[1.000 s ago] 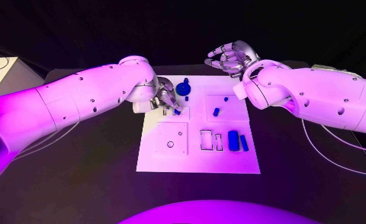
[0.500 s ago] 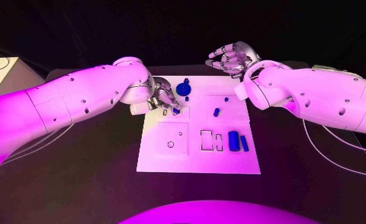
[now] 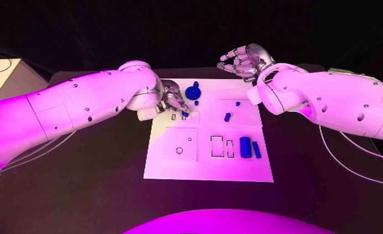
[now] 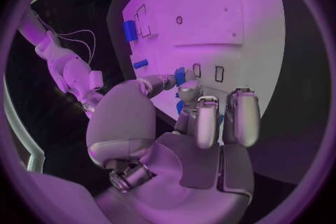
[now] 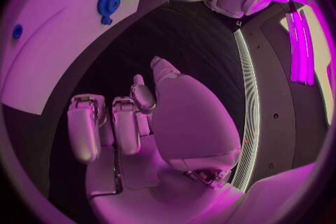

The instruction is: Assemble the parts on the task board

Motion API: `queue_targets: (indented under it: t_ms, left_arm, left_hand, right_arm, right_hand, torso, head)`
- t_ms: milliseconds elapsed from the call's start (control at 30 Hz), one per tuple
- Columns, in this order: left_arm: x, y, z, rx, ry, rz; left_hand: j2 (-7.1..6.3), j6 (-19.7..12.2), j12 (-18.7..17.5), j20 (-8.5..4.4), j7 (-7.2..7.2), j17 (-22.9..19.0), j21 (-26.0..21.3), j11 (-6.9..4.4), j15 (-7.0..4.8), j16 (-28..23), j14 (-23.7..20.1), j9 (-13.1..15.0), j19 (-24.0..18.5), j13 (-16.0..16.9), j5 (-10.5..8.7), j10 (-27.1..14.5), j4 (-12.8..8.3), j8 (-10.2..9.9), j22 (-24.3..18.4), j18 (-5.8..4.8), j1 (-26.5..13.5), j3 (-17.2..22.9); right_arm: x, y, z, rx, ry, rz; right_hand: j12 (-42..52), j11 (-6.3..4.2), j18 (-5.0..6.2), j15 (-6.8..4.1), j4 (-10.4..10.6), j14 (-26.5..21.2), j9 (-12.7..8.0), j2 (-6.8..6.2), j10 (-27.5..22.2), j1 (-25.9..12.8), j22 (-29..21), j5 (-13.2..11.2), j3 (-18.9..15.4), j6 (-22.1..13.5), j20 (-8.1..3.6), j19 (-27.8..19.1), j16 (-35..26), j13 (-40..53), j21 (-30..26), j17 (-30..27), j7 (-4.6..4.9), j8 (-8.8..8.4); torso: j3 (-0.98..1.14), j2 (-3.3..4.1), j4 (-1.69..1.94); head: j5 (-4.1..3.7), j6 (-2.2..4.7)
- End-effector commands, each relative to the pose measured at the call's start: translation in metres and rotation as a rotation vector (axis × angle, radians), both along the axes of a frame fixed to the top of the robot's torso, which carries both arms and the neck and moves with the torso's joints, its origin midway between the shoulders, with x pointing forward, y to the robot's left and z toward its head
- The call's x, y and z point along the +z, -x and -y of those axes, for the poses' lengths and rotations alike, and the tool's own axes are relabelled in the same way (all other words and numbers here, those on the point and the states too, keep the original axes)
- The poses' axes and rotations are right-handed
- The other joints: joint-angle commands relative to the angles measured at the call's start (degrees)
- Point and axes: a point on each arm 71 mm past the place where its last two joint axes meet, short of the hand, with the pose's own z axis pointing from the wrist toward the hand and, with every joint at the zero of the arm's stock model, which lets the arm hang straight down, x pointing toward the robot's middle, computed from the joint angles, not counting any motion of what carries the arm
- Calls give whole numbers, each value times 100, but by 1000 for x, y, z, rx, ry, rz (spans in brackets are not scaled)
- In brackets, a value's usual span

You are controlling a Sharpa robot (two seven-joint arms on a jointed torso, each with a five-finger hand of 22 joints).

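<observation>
The white task board (image 3: 207, 163) lies in the middle of the black table. My left hand (image 3: 171, 103) hovers low over its far left corner and pinches a small blue part (image 4: 181, 75) between thumb and a finger, just above two small slots (image 4: 208, 71). A round blue part (image 3: 192, 92) sits beside that hand, also in the right wrist view (image 5: 108, 1). Two blue blocks (image 3: 249, 147) stand by two empty rectangular slots (image 3: 221, 146). My right hand (image 3: 246, 60) hangs raised beyond the board's far right corner, fingers loosely curled and apart, holding nothing.
Small blue pegs (image 3: 227, 117) stand on the board's right half. A square plate with a round hole (image 3: 179, 150) is on the near left of the board. Black table surrounds the board on all sides. A pale box (image 3: 14, 79) sits at the far left.
My left hand has shifted slightly over the board's far left corner, still pinching the small part. The right hand has stayed in place.
</observation>
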Motion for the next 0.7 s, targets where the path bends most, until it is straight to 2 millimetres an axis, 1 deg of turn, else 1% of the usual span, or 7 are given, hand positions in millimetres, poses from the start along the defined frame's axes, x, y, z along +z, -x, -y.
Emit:
queue_targets:
  t_ms: [33, 100, 200, 267, 700]
  left_arm:
    - [1, -1, 1, -3, -25, 61]
    - [0, -1, 2, -5, -37, 71]
    - [0, 0, 2, -8, -50, 80]
    - [-1, 0, 2, -9, -60, 85]
    - [-6, 2, 2, -12, -90, 84]
  left_hand:
    - [1, 183, 43, -28, -139, 1509, 30, -19, -47, 24, 606, 1129, 61, 39, 122, 76, -1025, 35, 226, -47, -50, 992]
    - [-9, 198, 46, -35, -146, 1509, 32, -25, -54, 24, 606, 1134, 66, 44, 176, 91, -1032, 32, 230, -48, -63, 993]
    - [-26, 235, 60, -50, -161, 1509, 49, -40, -69, 24, 606, 1149, 99, 66, 342, 131, -1041, 26, 272, -58, -97, 987]
    - [-33, 247, 70, -56, -166, 1509, 57, -46, -74, 24, 606, 1154, 113, 81, 401, 149, -1045, 24, 292, -62, -110, 982]
    - [-34, 294, 127, -67, -186, 1509, 84, -63, -89, 24, 606, 1168, 161, 157, 501, 221, -1045, 28, 359, -78, -143, 958]
  right_arm:
    - [0, 1, -1, 19, 7, 1]
    - [-1, 1, -1, 19, 8, 1]
    - [-1, 1, -1, 19, 8, 1]
    - [-1, 1, -1, 19, 9, 2]
    - [0, 1, -1, 21, 13, 6]
  right_hand:
    - [-15, 3, 19, 47, -4, 444, -6, -8, -35, -77, 1059, 23, 43, -26, 33, 389, -27, -9, -32, 950, 9, -23]
    - [-15, 3, 19, 47, -4, 444, -6, -8, -35, -77, 1059, 23, 43, -26, 33, 389, -27, -9, -32, 950, 9, -23]
    - [-15, 3, 19, 47, -4, 444, -6, -8, -35, -77, 1059, 23, 43, -26, 33, 389, -27, -9, -32, 950, 9, -23]
    - [-15, 3, 19, 47, -4, 444, -6, -8, -35, -77, 1059, 23, 43, -26, 33, 389, -27, -9, -32, 950, 9, -23]
    - [-15, 3, 19, 47, -4, 444, -6, -8, -35, -77, 1059, 23, 43, -26, 33, 389, -27, -9, -32, 950, 9, -23]
  torso:
    - [3, 9, -9]
    - [4, 9, -11]
    - [4, 13, -13]
    - [5, 14, -11]
    - [4, 20, -10]
  head:
    - [4, 6]
    - [10, 5]
    - [18, -2]
    - [17, -4]
    - [20, -48]
